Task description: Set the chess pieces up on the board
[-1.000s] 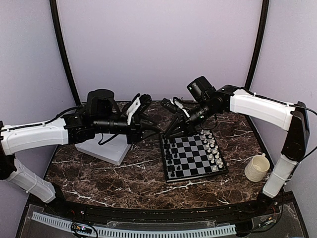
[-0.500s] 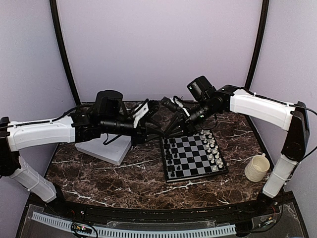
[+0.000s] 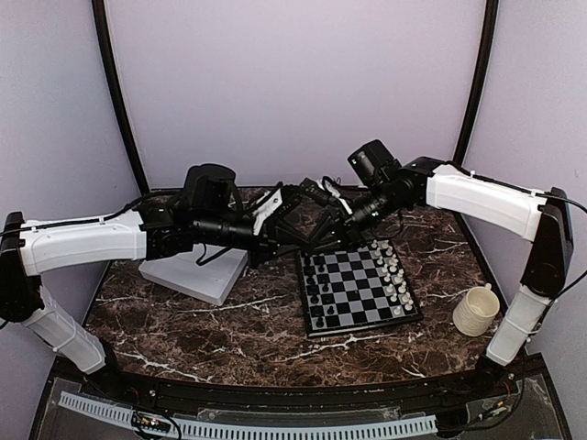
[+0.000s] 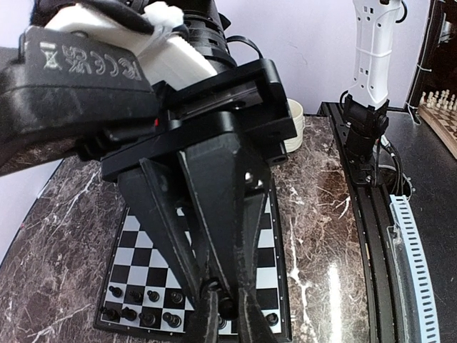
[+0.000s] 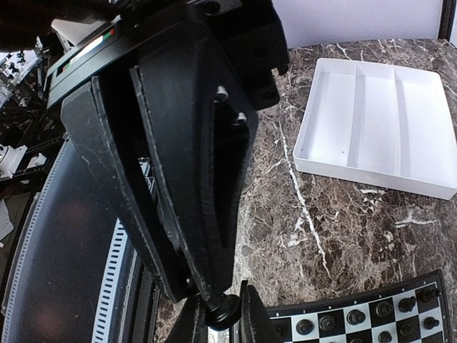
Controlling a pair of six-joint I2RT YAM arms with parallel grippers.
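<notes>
- Top view: both arms reach in over the far side of the table; their tips meet just by the far-left corner of the board.
- L wrist cam: left gripper has its tips pressed in on a small black chess piece, pinching it.
- R wrist cam: right gripper pinches the same piece from the opp. side, with the piece dark and round between its tips.
- So one piece is held by both grippers at once, off the board surface; can't tell how high.
- Black pieces stand in 2 rows along the board's left edge, with some gaps.
- White pieces stand in 2 rows along its right edge.
- Middle squares are bare.
- White tray sits left of the board, apart from it and partly under the left arm.
- Cream cup stands upright to the right of the board, not touching it.
</notes>
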